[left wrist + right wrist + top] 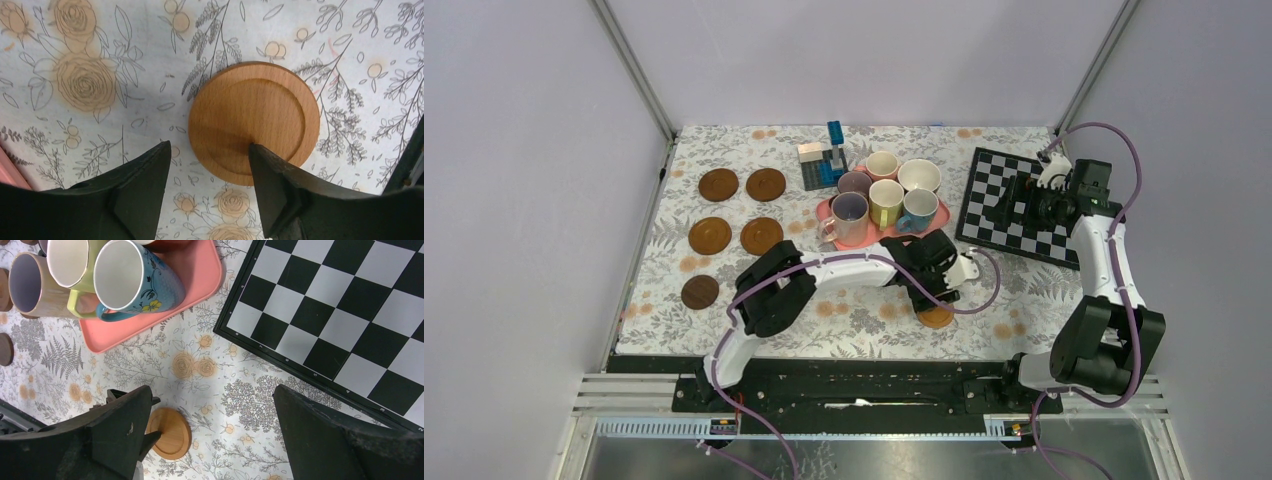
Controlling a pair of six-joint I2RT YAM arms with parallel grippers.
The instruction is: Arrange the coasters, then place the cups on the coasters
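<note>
Straddling the coaster rim, left claw agape, open tablecloth around.

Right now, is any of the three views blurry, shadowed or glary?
Left wrist view: the orange-brown coaster is sharp, with a faint shadow by the left gripper. Right wrist view: the chessboard is crisp; the right gripper is near-black, detail lost. Top view: even light, soft shadows.
</note>
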